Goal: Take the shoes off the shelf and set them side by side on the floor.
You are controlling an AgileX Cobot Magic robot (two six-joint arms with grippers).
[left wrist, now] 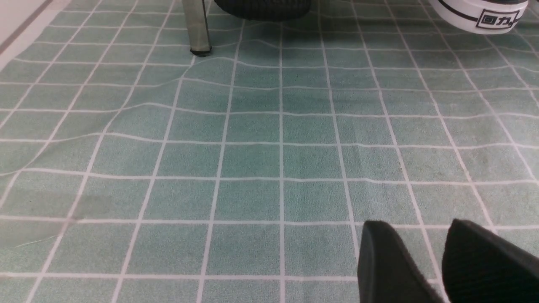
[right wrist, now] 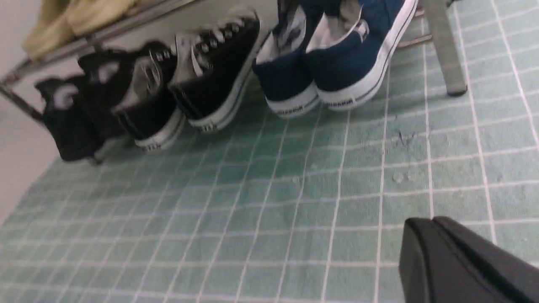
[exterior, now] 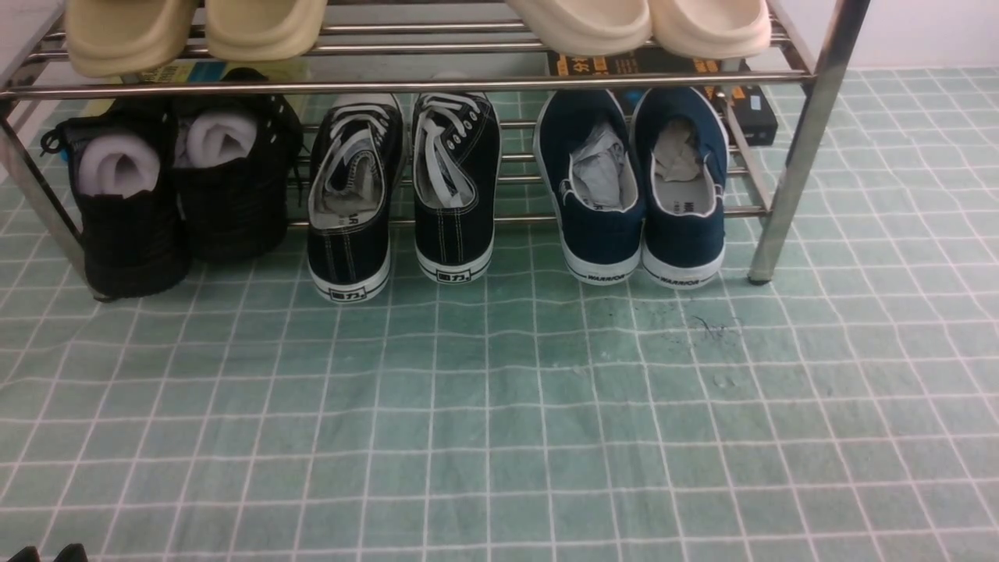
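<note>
The two navy shoes, one on the left [exterior: 599, 187] and one on the right [exterior: 683, 183], lean on the chrome shelf's [exterior: 804, 133] lower rods, heels down on the green floor [exterior: 499, 406], stuffed with grey paper. They also show in the right wrist view as a left shoe [right wrist: 284, 73] and a right shoe [right wrist: 356, 54]. My right gripper [right wrist: 431, 221] is shut and empty, hanging over the floor well short of them. My left gripper [left wrist: 414, 225] is open over bare floor near the shelf's left leg [left wrist: 197, 27]; its tips [exterior: 47, 553] peek in at the front view's lower left corner.
Black lace-up sneakers [exterior: 402, 183] stand mid-shelf, with black high shoes [exterior: 168, 187] to their left. Cream slippers [exterior: 640, 23] sit on the upper tier. A black box [exterior: 753, 109] lies behind the navy pair. The shelf's right leg [exterior: 780, 218] stands right beside the right navy shoe.
</note>
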